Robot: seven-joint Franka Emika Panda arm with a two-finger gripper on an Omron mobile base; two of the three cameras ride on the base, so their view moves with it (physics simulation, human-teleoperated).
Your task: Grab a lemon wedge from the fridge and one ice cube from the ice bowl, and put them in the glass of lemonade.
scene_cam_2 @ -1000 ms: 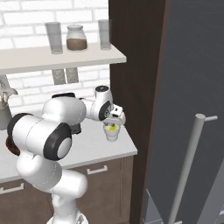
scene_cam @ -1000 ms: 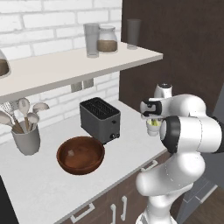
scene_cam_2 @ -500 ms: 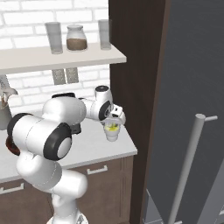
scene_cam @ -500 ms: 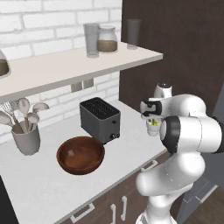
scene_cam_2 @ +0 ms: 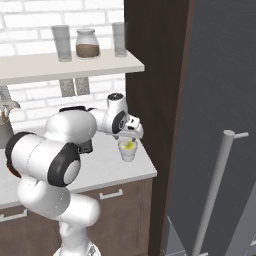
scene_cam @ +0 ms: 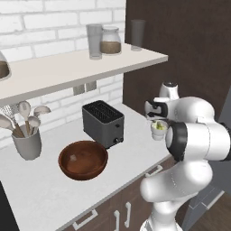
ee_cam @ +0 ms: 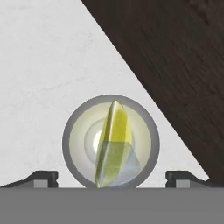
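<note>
The glass of lemonade (ee_cam: 111, 142) stands on the white counter beside the dark wall panel, also seen as a small whitish cup (scene_cam: 158, 131) (scene_cam_2: 127, 150). A yellow-green lemon wedge (ee_cam: 114, 127) lies inside it. A pale translucent piece that looks like the ice cube (ee_cam: 124, 164) overlaps the wedge's lower end. My gripper (ee_cam: 113, 177) (scene_cam: 159, 119) (scene_cam_2: 131, 136) hangs straight above the glass, open, its fingertips (ee_cam: 41, 177) spread wider than the rim and holding nothing. The reddish-brown ice bowl (scene_cam: 83, 159) sits left of the toaster. The grey fridge (scene_cam_2: 215, 100) is open, at the right.
A dark toaster (scene_cam: 103, 122) stands between bowl and glass. A grey utensil cup (scene_cam: 26, 143) sits at the far left. The shelf (scene_cam: 67, 67) above carries tall glasses and a jar. A dark wood panel (scene_cam_2: 155, 75) borders the counter's right end.
The jaws have gone from shut to wide open above the glass. The arm and hand have barely moved.
</note>
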